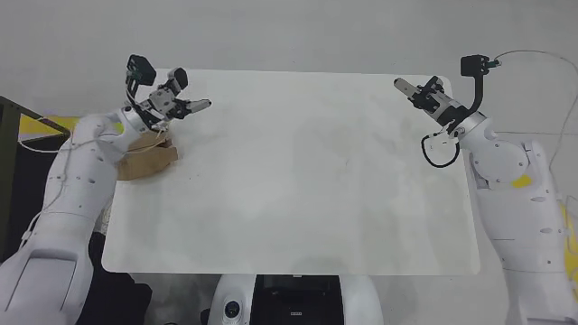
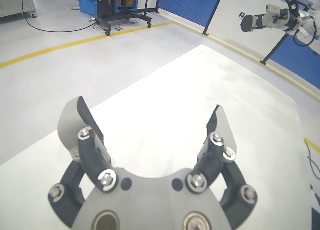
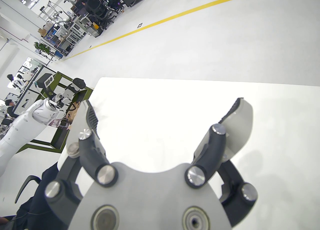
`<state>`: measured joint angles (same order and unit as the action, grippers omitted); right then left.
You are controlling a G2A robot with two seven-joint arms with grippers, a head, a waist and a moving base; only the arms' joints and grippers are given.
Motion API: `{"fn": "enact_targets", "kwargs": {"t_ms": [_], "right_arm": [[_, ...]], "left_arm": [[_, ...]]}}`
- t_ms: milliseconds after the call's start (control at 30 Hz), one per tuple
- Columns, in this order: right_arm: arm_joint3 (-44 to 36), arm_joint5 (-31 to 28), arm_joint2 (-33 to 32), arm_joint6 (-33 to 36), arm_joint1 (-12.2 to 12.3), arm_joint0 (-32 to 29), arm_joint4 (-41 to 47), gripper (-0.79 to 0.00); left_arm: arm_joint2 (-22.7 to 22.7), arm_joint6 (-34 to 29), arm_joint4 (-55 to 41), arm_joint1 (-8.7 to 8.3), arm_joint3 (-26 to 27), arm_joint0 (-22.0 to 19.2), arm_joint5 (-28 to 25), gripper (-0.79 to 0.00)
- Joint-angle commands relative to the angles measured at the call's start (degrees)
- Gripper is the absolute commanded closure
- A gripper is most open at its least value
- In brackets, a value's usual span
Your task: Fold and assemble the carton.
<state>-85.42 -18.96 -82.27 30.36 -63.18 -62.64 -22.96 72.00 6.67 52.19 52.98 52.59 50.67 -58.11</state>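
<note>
- At the far left corner of the table (image 1: 298,208), my left claw (image 2: 148,102) hangs above the white top. Its two fingers are spread wide, with nothing between them.
- Just behind that claw, at the table's left edge, the carton (image 1: 149,158) lies as a piece of brown cardboard, partly hidden under my left arm. I cannot tell how far it is folded.
- The fingers of my left claw point away from the carton, over bare table, and do not touch it.
- Near the far right corner, my right claw (image 3: 163,102) hangs above the table, fingers likewise spread and empty.
- My right claw is well apart from the carton, across the width of the table.
</note>
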Motion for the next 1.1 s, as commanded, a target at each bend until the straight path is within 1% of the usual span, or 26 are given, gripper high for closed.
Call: {"fn": "enact_targets", "kwargs": {"t_ms": [0,100,233,433,600,1067], "right_arm": [[0.00,0.00,0.00,0.00,0.00,0.00,-0.01,-0.785],[0.00,0.00,0.00,0.00,0.00,0.00,-0.01,-0.785],[0.00,0.00,0.00,0.00,0.00,0.00,-0.01,-0.785],[0.00,0.00,0.00,0.00,0.00,0.00,-0.01,-0.785],[0.00,0.00,0.00,0.00,0.00,0.00,-0.01,-0.785],[0.00,0.00,0.00,0.00,0.00,0.00,-0.01,-0.785]], "left_arm": [[0.63,-3.31,-4.78,-0.56,0.29,0.60,0.11,-0.785],[1.70,-10.17,-12.33,-1.74,0.86,1.38,0.11,-0.785],[3.85,-19.33,-19.60,-3.31,0.13,1.44,0.11,-0.785],[6.37,-31.64,-31.72,-5.00,-2.27,0.37,0.11,-0.785],[7.99,-41.20,-40.43,-6.42,-3.05,0.48,0.11,-0.785],[7.99,-41.20,-40.43,-6.42,-3.05,0.48,0.11,-0.785]]}}
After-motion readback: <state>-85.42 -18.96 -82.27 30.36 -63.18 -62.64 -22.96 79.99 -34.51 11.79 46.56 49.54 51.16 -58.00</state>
